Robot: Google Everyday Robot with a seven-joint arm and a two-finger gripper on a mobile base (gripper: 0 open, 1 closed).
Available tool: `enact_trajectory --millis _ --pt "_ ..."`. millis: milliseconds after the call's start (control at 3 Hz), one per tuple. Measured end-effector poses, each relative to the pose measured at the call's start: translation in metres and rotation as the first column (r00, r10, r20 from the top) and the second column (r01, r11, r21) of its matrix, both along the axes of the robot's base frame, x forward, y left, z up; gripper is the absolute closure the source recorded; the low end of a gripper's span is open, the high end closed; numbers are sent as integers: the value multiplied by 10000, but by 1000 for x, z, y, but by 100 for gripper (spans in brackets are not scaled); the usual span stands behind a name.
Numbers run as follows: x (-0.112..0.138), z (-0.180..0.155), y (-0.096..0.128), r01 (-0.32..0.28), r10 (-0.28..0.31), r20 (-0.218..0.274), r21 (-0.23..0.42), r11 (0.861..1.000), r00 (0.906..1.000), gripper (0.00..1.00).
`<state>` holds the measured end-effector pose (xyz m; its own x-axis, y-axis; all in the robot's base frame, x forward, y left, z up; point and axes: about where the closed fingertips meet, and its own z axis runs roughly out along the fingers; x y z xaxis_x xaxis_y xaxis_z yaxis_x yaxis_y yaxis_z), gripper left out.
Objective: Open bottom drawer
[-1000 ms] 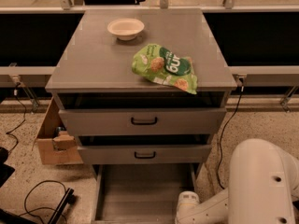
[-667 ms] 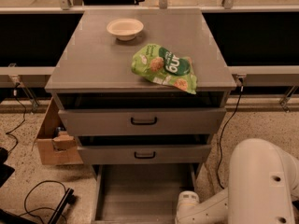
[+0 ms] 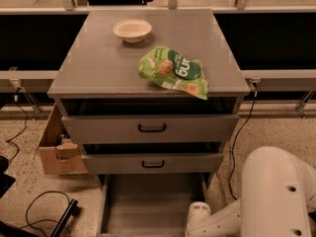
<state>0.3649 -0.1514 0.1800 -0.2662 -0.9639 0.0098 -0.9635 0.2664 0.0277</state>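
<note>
The grey cabinet (image 3: 148, 58) has three drawers. The bottom drawer (image 3: 148, 204) stands pulled far out towards me, and I see its empty grey floor and side walls. Its front panel and black handle lie below the lower edge of the view. My white arm (image 3: 276, 196) comes in from the lower right, and its wrist (image 3: 198, 215) sits at the drawer's right wall. The gripper itself is out of view below the frame edge.
The top drawer (image 3: 150, 128) and middle drawer (image 3: 153, 163) each stand slightly ajar. A green snack bag (image 3: 173, 72) and a white bowl (image 3: 132, 30) lie on the cabinet top. A cardboard box (image 3: 57, 149) and black cables (image 3: 44, 209) are on the floor at left.
</note>
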Motion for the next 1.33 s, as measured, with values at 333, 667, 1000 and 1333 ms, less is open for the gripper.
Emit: enact_trajectory --millis 333,667,1000,1333 --pt "1 0 0 0 0 0 0 10000 10000 13" --pt "-1 -1 0 0 0 -20 0 10000 10000 0" --pt "-1 -1 0 0 0 -20 -1 10000 10000 0" --pt "-1 34 -5 -238 243 162 -298 9993 9996 0"
